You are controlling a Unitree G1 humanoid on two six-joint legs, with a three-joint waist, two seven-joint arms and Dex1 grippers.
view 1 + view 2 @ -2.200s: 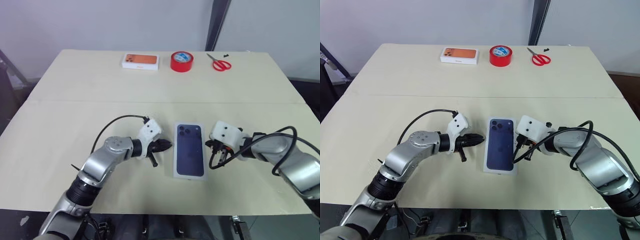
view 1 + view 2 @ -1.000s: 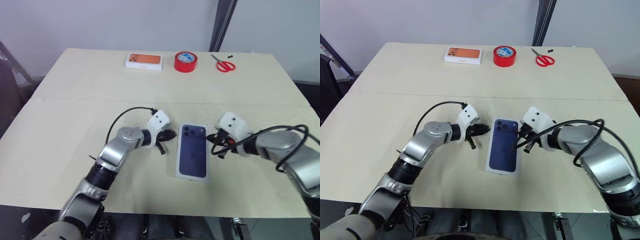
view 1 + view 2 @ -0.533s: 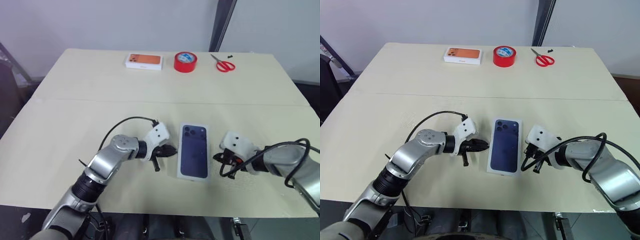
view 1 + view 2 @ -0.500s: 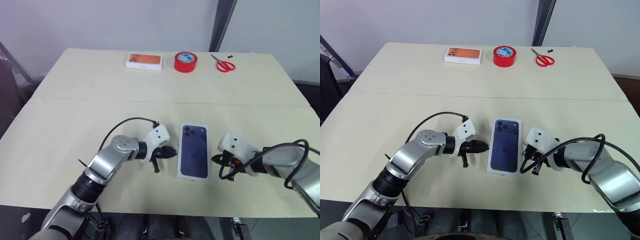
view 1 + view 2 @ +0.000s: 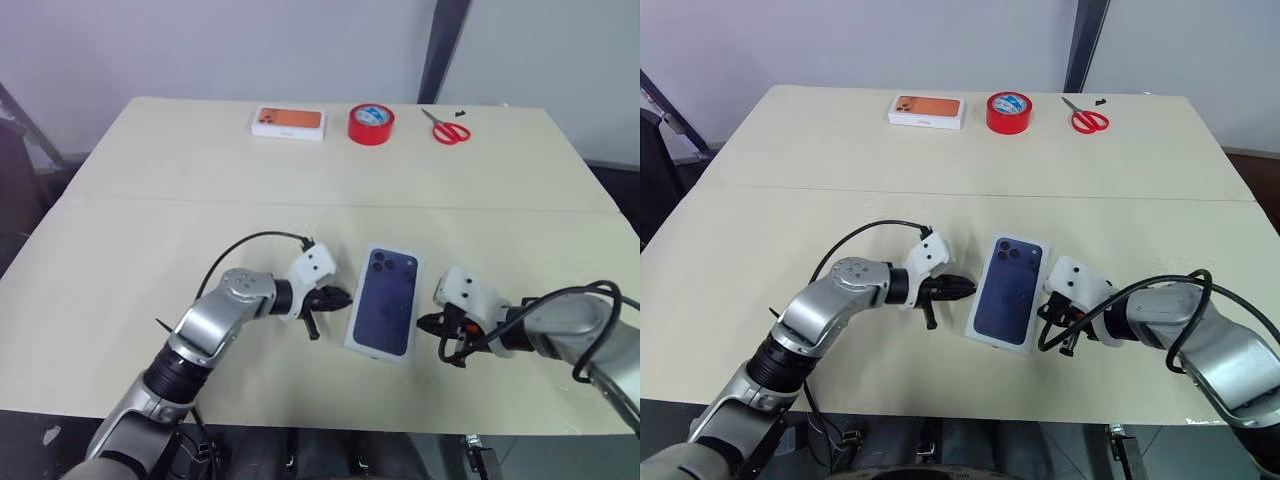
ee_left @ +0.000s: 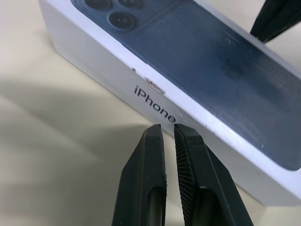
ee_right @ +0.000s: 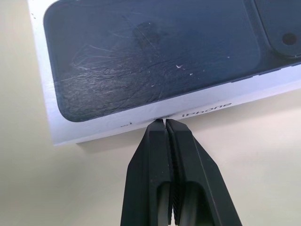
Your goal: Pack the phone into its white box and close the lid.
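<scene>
Lid (image 5: 385, 312) has swung slightly askew since half a second ago; lies on tabletop (image 5: 180, 190). Left tool (image 5: 338, 298) and right tool (image 5: 423, 323) flank it, both clenched, empty.

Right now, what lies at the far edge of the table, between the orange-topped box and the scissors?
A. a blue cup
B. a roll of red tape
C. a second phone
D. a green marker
B. In the head views, the roll of red tape sits between the orange-topped box and the red-handled scissors along the far edge of the table.
</scene>
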